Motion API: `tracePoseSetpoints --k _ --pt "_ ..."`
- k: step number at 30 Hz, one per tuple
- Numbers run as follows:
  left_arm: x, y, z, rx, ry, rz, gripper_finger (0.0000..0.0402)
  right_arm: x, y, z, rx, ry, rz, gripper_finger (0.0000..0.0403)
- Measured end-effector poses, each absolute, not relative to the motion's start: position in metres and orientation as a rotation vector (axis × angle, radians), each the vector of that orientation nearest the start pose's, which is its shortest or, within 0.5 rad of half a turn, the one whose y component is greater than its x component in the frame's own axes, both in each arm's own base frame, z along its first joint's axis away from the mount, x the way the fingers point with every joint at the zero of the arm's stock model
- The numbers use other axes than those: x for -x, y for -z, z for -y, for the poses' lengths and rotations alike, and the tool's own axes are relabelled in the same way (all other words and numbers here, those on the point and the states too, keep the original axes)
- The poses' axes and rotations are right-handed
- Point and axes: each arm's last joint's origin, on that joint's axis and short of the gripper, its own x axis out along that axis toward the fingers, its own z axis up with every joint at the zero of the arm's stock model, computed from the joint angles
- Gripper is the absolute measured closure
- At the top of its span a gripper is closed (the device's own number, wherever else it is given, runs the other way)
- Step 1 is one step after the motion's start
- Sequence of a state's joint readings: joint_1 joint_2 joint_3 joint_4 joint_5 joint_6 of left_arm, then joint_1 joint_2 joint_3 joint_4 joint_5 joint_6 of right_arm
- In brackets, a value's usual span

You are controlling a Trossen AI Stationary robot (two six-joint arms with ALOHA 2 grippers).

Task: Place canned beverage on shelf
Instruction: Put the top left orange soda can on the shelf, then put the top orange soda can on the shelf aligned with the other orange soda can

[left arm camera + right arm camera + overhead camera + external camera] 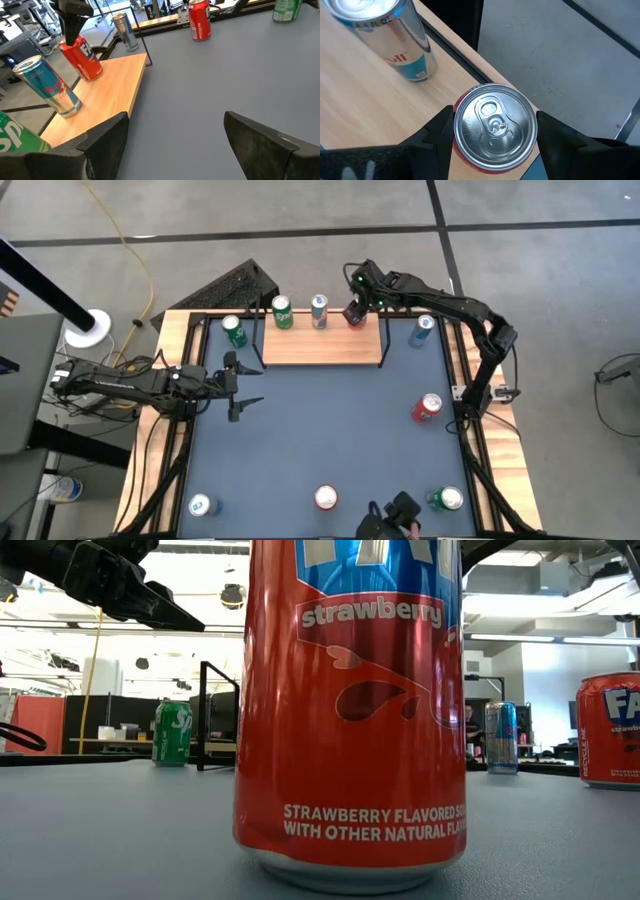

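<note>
Setting a red can (495, 127) on the shelf (322, 348), right gripper (495, 132) clasping it near the right back corner. Blue can (390, 37) stands just beside, edge close. Next I'd open wider and lift straight up. Left gripper (243, 387) hangs wide open, empty, over the desk (330, 440), well clear.

Dark jointed arms, black cables, flat matte fingers (260, 145).

The near red can (350, 710) reads "strawberry" and "STRAWBERRY FLAVORED"; the slim can (395, 40) reads "FL OZ".
</note>
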State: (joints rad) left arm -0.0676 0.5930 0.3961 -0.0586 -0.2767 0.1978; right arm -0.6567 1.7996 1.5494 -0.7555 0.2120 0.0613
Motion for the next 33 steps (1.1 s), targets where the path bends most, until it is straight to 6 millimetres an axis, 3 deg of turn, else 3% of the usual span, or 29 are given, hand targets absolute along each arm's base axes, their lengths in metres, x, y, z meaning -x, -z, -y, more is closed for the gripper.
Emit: tracePoseSetpoints --k 6,17,28,33 --pt "-0.146 -0.238 0.002 -0.24 -0.182 -0.272 0.0086 -0.301 -0.277 0.238 -0.252 0.785 -1.007 0.0172" --pt "-0.146 -0.238 0.002 -0.24 -0.182 -0.272 0.0086 -0.303 -0.283 0.241 -0.247 0.785 -0.988 0.0111" --pt "-0.146 -0.237 0.002 -0.241 -0.182 -0.276 0.0086 -0.311 -0.332 0.24 -0.199 0.822 -0.835 0.0107" --pt "-0.146 -0.237 0.002 -0.233 -0.183 -0.275 0.0086 -0.315 -0.357 0.226 -0.178 0.79 -0.812 0.0107"
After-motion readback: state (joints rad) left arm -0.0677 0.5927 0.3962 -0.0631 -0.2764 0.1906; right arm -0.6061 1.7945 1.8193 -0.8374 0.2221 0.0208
